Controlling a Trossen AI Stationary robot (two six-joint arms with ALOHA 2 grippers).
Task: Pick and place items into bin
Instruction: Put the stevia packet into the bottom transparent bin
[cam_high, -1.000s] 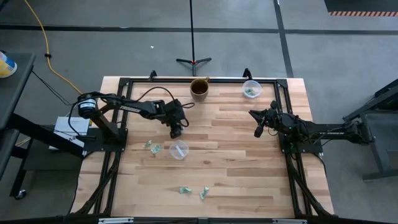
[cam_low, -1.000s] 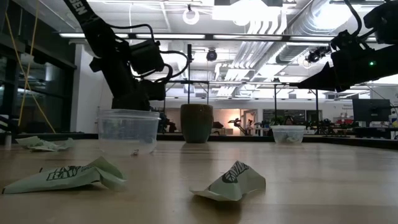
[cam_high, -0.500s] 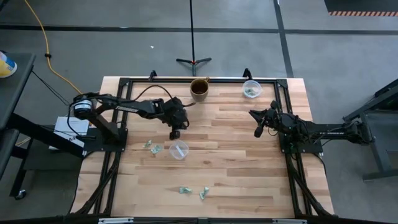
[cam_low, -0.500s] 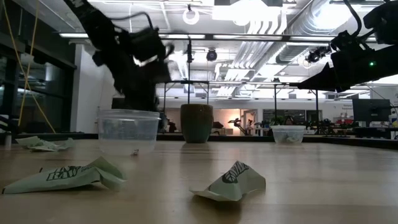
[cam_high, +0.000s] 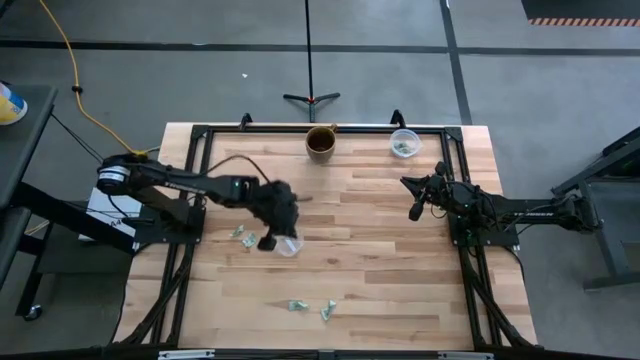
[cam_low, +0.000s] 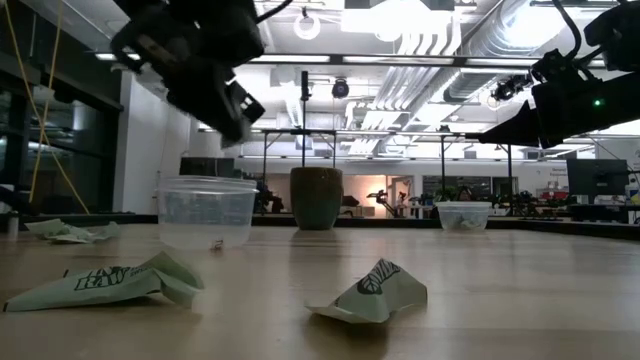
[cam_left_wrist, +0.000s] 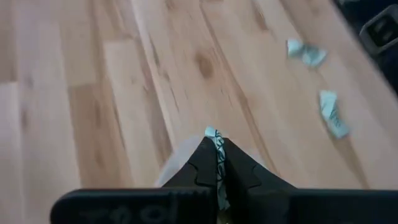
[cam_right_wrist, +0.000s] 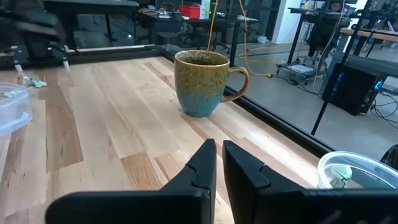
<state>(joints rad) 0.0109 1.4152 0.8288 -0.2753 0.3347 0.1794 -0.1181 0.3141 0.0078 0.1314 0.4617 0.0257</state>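
Observation:
My left gripper (cam_high: 268, 240) hangs above the table, over the near clear cup (cam_high: 288, 243), and is shut on a small crumpled green-and-white wrapper piece (cam_left_wrist: 211, 133). More such items lie on the wood: two left of that cup (cam_high: 244, 236) and two near the front edge (cam_high: 297, 305) (cam_high: 328, 310). They show large in the low view (cam_low: 110, 282) (cam_low: 375, 292). A second clear cup (cam_high: 404, 143) at the far right holds pale pieces. My right gripper (cam_high: 415, 210) hovers shut and empty at the table's right. My left gripper pinches the wrapper piece between its two fingers (cam_left_wrist: 202, 163). A pale green tip of the piece (cam_left_wrist: 212, 132) sticks out past the fingertips. The fingers slant downward, and the piece is lifted clear of the table, above the clear cup's rim (cam_left_wrist: 177, 163).
A brown-green mug (cam_high: 320, 142) stands at the far edge, left of the far cup. A black frame (cam_high: 200, 135) runs along the table's far and side edges. Bare wood lies between the two arms and toward the front right.
My left gripper has risen from the table behind the near clear cup and swung toward the table's near edge. It now hangs higher, over that cup. The cup and the loose pieces have stayed in place.

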